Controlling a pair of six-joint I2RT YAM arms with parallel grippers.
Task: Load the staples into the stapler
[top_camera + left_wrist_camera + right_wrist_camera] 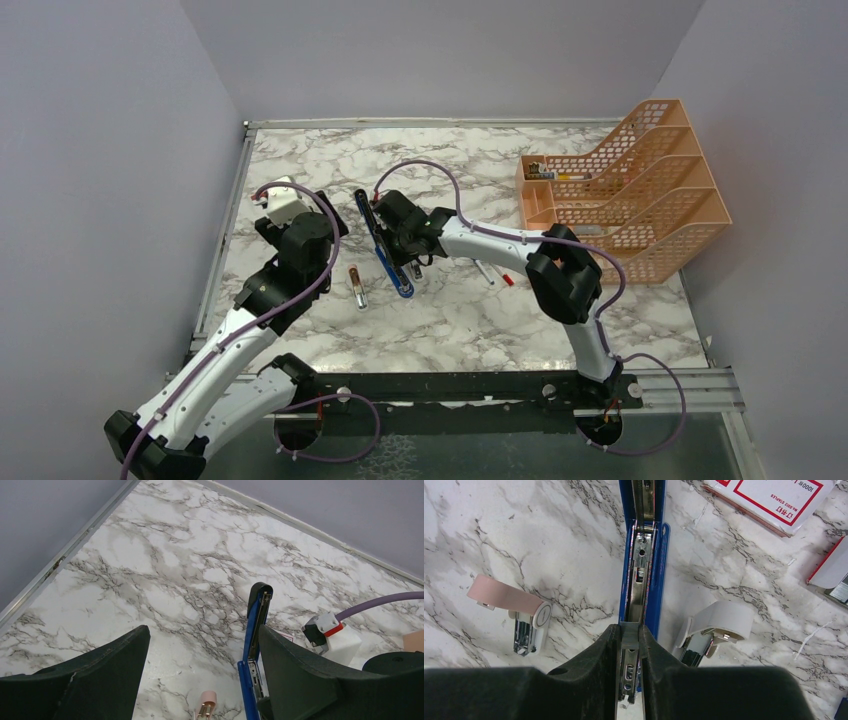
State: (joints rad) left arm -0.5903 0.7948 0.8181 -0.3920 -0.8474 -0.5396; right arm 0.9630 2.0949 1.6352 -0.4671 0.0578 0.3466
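Squarely over the open stapler (656, 570), the right gripper (629, 630) pinches what looks like a grey staple strip (629, 636).
The stapler lies mid-table, its long axis running straight away from those fingertips, so the strip seems to need only a slide along the silver channel (640, 565). The left gripper (204, 632) hangs spread and empty just to the stapler's left, the farther of the two. Only the right wrist view shows strip and channel lined up, with the staple box (774, 500) beyond to the right. From above the gripper hides that spot, and both wrist views show the blue lid raised.
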